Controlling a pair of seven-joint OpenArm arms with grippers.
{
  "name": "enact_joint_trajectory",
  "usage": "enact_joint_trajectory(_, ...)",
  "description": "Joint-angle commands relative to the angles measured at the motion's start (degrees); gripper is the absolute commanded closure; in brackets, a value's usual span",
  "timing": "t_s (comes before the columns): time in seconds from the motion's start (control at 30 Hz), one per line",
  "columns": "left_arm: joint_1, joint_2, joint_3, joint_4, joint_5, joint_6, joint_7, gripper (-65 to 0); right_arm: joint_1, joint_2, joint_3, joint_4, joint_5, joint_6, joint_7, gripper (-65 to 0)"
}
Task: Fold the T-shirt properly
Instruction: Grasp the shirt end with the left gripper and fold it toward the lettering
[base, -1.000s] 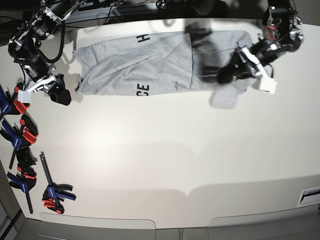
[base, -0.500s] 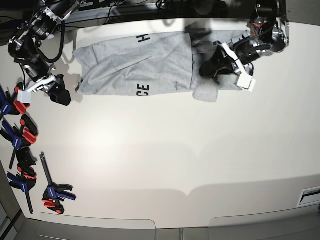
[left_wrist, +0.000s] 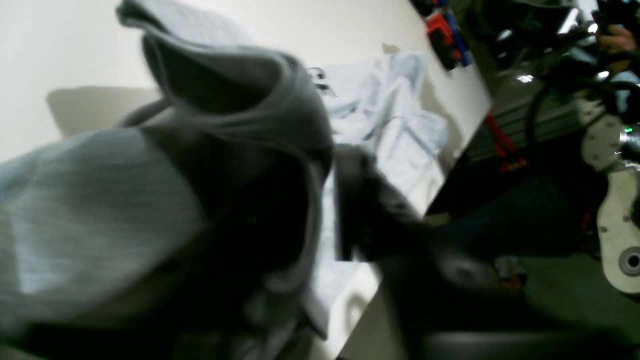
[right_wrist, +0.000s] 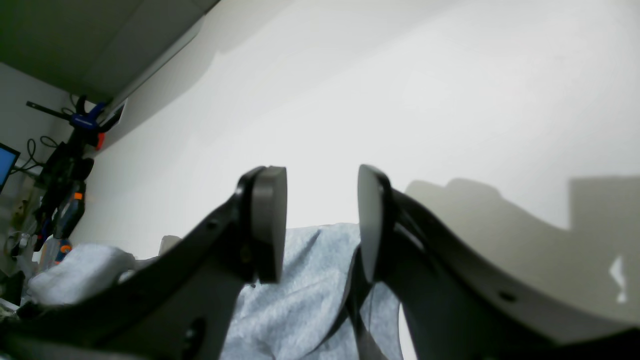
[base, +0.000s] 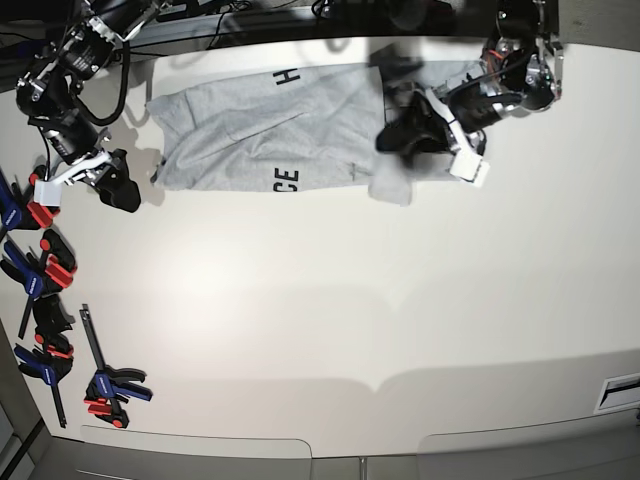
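Observation:
The light grey T-shirt (base: 270, 125) lies spread along the table's far edge, with black letters showing on folded parts. Its right end is bunched and folded over toward the middle. My left gripper (base: 395, 138) hovers over that bunched fold. In the blurred left wrist view, a thick fold of the T-shirt (left_wrist: 100, 210) drapes over one side of the left gripper (left_wrist: 330, 215), and a strip of lit cloth shows between it and the dark finger (left_wrist: 360, 210). My right gripper (base: 122, 190) sits beside the shirt's left edge; the right wrist view shows the right gripper (right_wrist: 320, 225) open and empty above the T-shirt (right_wrist: 310, 310).
Several red, blue and black clamps (base: 40, 270) lie along the table's left edge, one more (base: 110, 385) nearer the front. The white table (base: 350, 300) stretches toward the front. Cables and dark gear run behind its far edge.
My left arm has moved left, carrying the shirt's right end over toward the middle, and its jaws have parted. The right arm has stayed still.

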Motion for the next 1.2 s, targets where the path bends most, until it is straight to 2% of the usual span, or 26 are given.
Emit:
enact_joint_trajectory(0.0,-0.5,-0.1,0.7,1.2,-1.8,-0.6,-2.2,-20.3,0.7,1.0,0.2,1.0,1.7,0.7,1.4,-22.2)
enact_joint_trajectory(0.07,-0.5,-0.1,1.9,1.2,-1.8,-0.6,-3.1,-24.1,0.6,1.0,0.1,1.0,1.7,0.7,1.4,-22.2)
enact_joint_trajectory(0.23,-0.5,-0.1,2.0,2.0,-1.8,-0.6,-3.3,-24.1,0.6,1.0,0.1,1.0,1.7,0.7,1.3,-22.2)
enact_joint_trajectory(0.4,-0.4,-0.1,-3.8,9.7,-1.4,-0.6,0.1,-24.1,0.6,1.0,0.2,1.0,1.6,0.7,1.3,-22.2)
enact_joint_trajectory(0.5,-0.3,-1.2,-8.4,13.4,4.3,-0.6,0.3,-24.2,0.6,1.0,0.2,1.0,1.6,0.7,1.3,-22.2)
enact_joint_trajectory(0.57,-0.1,-2.9,-9.6,13.1,9.1,0.0,-0.9,-27.5,0.6,1.0,0.2,1.0,1.6,0.7,1.3,-22.2)
enact_joint_trajectory(0.63,0.9,-4.5,-9.6,11.9,12.0,3.4,-3.3,-33.3,0.6,1.0,0.2,1.0,1.7,0.7,1.3,-22.2)
enact_joint_trajectory(0.7,1.6,-5.2,-9.6,10.6,11.9,4.0,-3.7,-36.1,0.7,1.0,0.2,1.0,1.7,0.7,1.3,-22.2)
enact_joint_trajectory(0.83,1.4,-5.0,-8.5,7.7,11.9,3.9,-3.1,-36.1,0.7,1.0,0.2,1.0,1.6,0.7,1.3,-22.2)
enact_joint_trajectory(1.03,-0.5,-5.0,-2.6,2.8,12.2,5.1,-3.1,-36.1,0.6,1.0,0.2,1.0,1.7,0.7,1.3,-22.2)
enact_joint_trajectory(1.17,-2.2,-5.0,0.3,1.6,18.1,7.3,-3.1,-35.6,0.6,1.0,0.2,1.0,1.7,0.7,1.3,-22.2)
